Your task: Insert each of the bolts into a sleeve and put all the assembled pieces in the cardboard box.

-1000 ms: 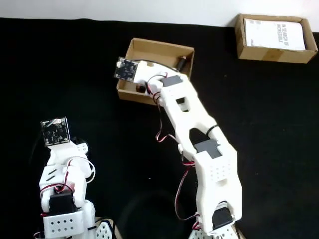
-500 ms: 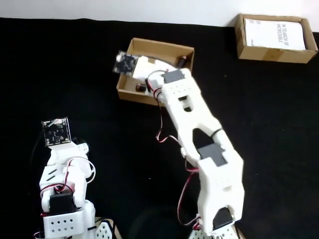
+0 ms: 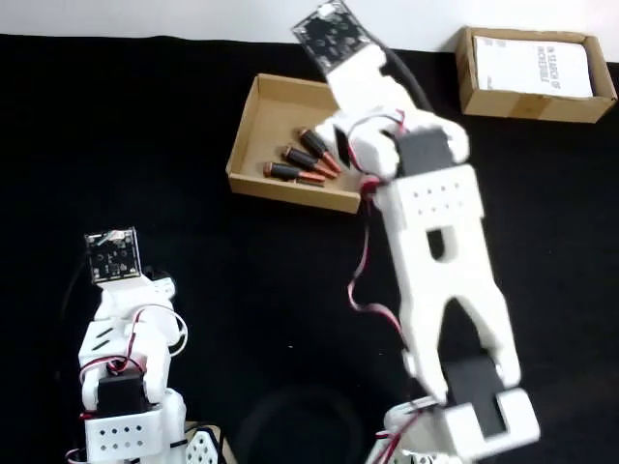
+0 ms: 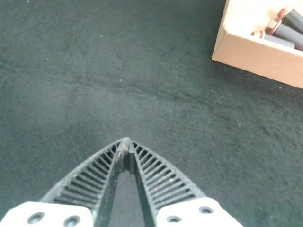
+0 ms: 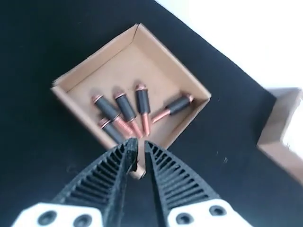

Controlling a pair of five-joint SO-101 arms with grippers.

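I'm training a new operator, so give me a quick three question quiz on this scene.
1. How many assembled pieces lie in the cardboard box?
2. True or false: the left gripper holds a bolt.
3. The other box holds: A loose sleeves, B a printed sheet, C nothing.
Key: 1 five; 2 false; 3 B.

Likely a robotics lab bench: black cloth table (image 3: pixel 542 242), white printed left arm (image 3: pixel 121 329) and right arm (image 3: pixel 440 251), exposed wiring (image 3: pixel 360 271), cardboard box (image 3: pixel 290 193).
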